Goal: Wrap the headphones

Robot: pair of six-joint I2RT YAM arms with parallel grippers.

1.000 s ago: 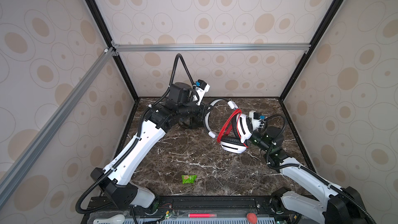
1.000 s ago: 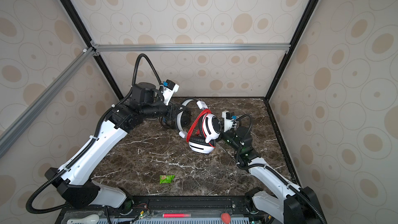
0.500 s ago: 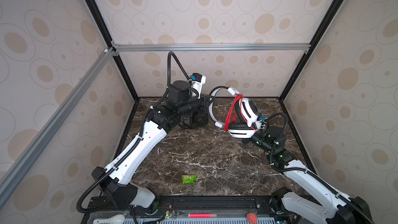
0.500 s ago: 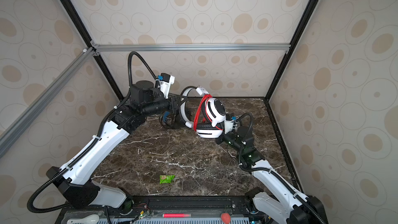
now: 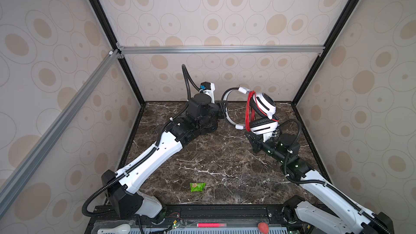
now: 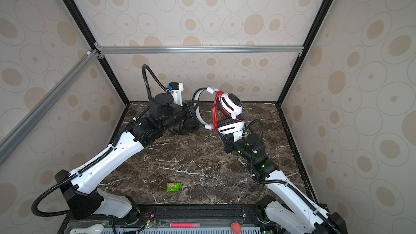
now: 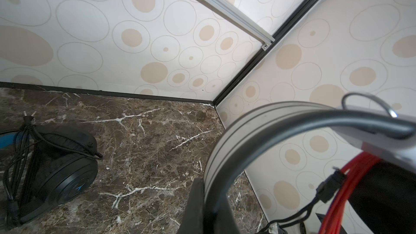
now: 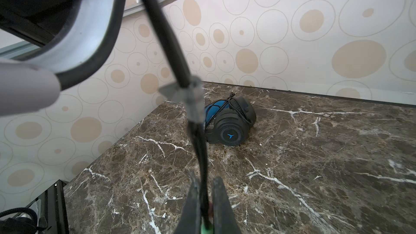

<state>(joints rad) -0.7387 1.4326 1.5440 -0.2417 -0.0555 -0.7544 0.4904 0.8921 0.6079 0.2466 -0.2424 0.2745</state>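
The left gripper (image 5: 222, 109) was clamped on the smooth, curved band of the white headset (image 5: 263, 104). In the left wrist view one dark finger (image 7: 195, 201) lay against that grooved white strip, which carried a black lining along its inner side. The right gripper (image 8: 206, 190) was closed on a black cord (image 8: 198, 136). Its matte, wedge-shaped fingers (image 8: 221, 199) pinched the thin end, and the cord thickened past a clear plastic wrap as it ran up toward the headset. Between the two grippers the white headset hung over the back right part of the table (image 5: 213, 158). Its band arched toward the left gripper, and its round, glossy white cups with black cushions were stacked just above the right gripper. A thin red cable (image 5: 248, 111) was wound in many close loops across it beside the cups. The table was a dark brown slab, polished and veined with white like marble. The black headset (image 8: 229, 129) lay on it near the back edge, left of the middle, apart from both grippers and partly hidden behind the left arm in both top views. Its round matte cups bore a small blue mark, its inner band was blue, and a thin black cable was wrapped around it. A small crinkled green wrapper (image 5: 197, 186) lay near the front edge.
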